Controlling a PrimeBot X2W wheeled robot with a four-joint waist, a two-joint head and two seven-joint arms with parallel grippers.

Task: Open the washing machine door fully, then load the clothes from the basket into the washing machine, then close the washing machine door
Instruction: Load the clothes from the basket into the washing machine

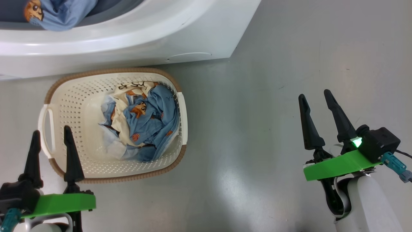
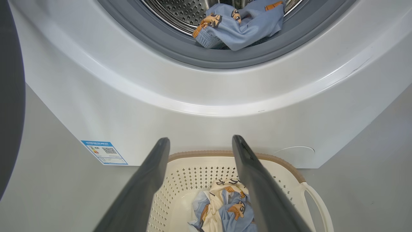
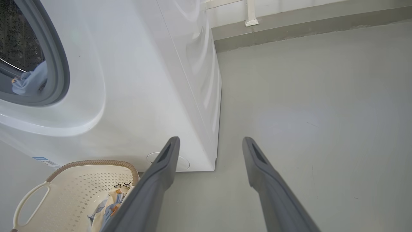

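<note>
clothes (image 1: 141,122) in basket (image 1: 74,106), 1 garment (image 2: 238,27) in drum (image 2: 180,13)

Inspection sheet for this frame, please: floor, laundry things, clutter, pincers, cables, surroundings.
Surface: grey floor, smooth.
Job's things: washing machine mouth uncovered, blue garment in its drum; basket on the floor before it, clothes inside.
Clutter: nothing seen.
Pincers: left pincer open, empty, by the basket's handle end; right pincer open, empty, over floor.
Cables: dark cable at the right wrist.
Surroundings: wall base behind the machine.
</note>
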